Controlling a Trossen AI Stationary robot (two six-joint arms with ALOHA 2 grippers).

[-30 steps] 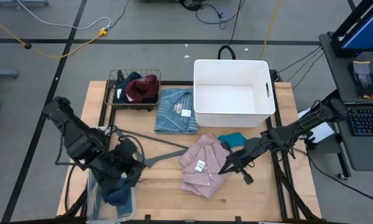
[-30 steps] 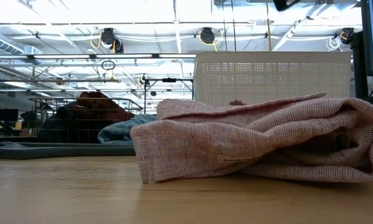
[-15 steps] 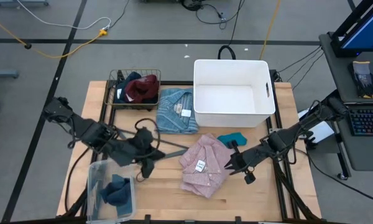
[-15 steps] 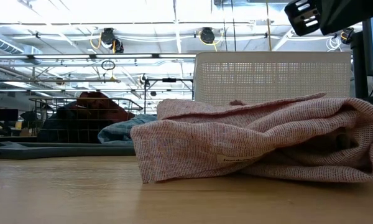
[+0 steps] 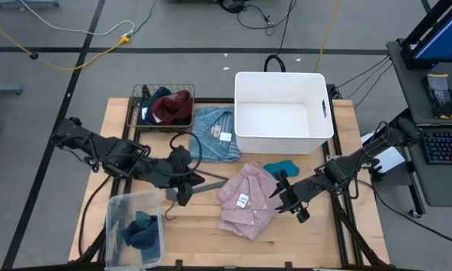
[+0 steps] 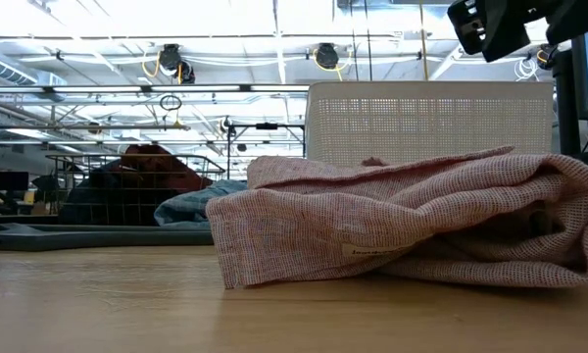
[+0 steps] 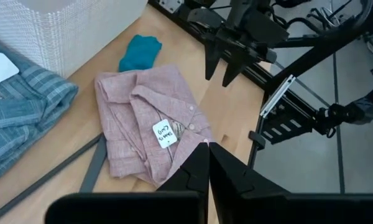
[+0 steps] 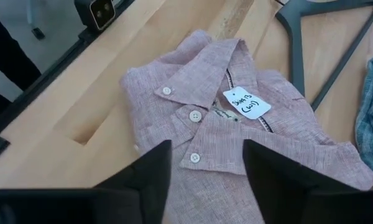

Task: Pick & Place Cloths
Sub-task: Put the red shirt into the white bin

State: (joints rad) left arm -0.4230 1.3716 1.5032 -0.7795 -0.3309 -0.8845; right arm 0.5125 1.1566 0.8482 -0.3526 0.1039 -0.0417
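Observation:
A pink tagged shirt (image 5: 245,199) lies folded on the table, near the middle. My right gripper (image 5: 277,197) hovers open just off its right edge, fingers pointing at the shirt (image 8: 236,137). My left gripper (image 5: 182,194) hangs shut and empty to the shirt's left, above the grey hanger (image 5: 203,181). A small teal piece (image 5: 280,167) lies just beyond the pink shirt. Farther back lies a light blue striped shirt (image 5: 213,134), flat beside the white bin. Maroon and dark navy pieces fill a wire basket (image 5: 166,107). In a clear box (image 5: 135,229) lies a slate-blue piece.
A large white bin (image 5: 282,111) stands at the far middle, beyond the teal piece. The clear box sits at the near left corner. Bare wood shows along the near edge, to the right of the box. The low view has the pink shirt (image 6: 392,226) filling the foreground.
My left gripper, shut throughout, has risen from the clear box and swung toward the table's far right, up to the hanger beside the pink shirt. The slate-blue piece stays in the box. My right gripper has opened beside the pink shirt.

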